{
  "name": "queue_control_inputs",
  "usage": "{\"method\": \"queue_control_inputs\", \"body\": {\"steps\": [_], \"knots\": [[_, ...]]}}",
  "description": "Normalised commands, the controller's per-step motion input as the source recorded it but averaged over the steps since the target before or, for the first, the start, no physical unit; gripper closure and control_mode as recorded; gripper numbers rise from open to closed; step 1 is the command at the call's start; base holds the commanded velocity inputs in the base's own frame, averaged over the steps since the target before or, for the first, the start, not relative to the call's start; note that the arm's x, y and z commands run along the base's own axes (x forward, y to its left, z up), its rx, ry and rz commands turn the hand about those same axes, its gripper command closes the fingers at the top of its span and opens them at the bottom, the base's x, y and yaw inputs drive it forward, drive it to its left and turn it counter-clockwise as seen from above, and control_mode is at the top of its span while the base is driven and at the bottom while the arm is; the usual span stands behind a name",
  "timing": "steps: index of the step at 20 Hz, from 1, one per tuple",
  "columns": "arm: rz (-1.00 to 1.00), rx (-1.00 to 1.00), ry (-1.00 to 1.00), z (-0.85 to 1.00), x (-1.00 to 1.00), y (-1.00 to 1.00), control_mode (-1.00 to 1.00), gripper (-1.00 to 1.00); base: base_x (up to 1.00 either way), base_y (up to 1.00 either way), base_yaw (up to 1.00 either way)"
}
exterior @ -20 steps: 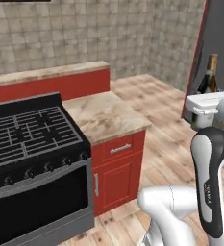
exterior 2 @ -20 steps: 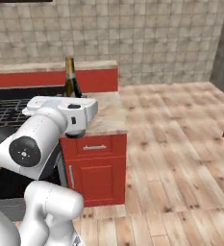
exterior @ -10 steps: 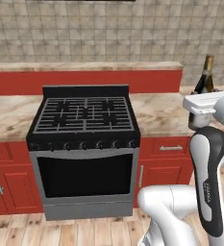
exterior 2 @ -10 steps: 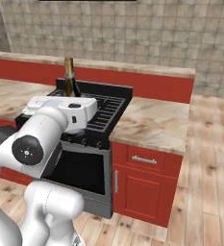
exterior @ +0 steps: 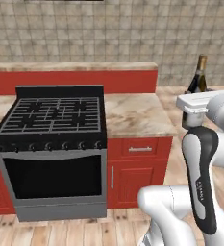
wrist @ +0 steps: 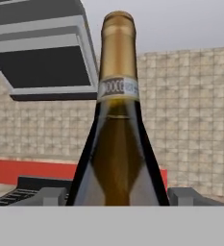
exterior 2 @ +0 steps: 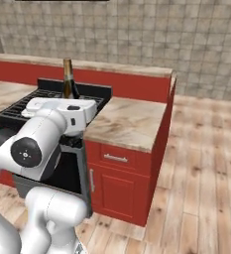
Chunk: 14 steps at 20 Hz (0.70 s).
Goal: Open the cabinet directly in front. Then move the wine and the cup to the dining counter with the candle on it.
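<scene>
The wine (exterior: 200, 72) is a dark glass bottle with a gold-foiled neck, held upright above my white hand. My gripper (wrist: 116, 197) is shut on the wine's body, with a grey fingertip (wrist: 46, 196) on each side of it. In the right base view the wine's neck (exterior 2: 67, 82) sticks up behind the hand, over the stove's right part. In the hand view the wine (wrist: 117, 144) stands close in front. The cup, the candle and the cabinet are out of view.
A black gas stove (exterior: 53, 117) stands beside a marbled worktop (exterior: 132, 115) on low red cabinets. Behind both runs a raised marbled top (exterior: 75, 66) on a red wall; I cannot tell whether it is the dining counter. A grey range hood (wrist: 46, 48) hangs above. Wooden floor (exterior 2: 206, 163) lies to the right.
The whole scene has shifted across both base views, so the base has moved along the stove and worktop. The wine has stayed in my gripper throughout.
</scene>
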Motion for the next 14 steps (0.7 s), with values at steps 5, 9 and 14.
{"method": "queue_control_inputs", "body": {"steps": [5,9,14], "knots": [[0.0,0.0,0.0,0.0,0.0,0.0,1.0,1.0,-0.23,-1.0,0.0],[0.0,0.0,0.0,0.0,0.0,0.0,1.0,1.0,-0.29,-1.0,0.0],[0.0,0.0,0.0,0.0,0.0,0.0,1.0,1.0,-0.02,-1.0,0.0]]}}
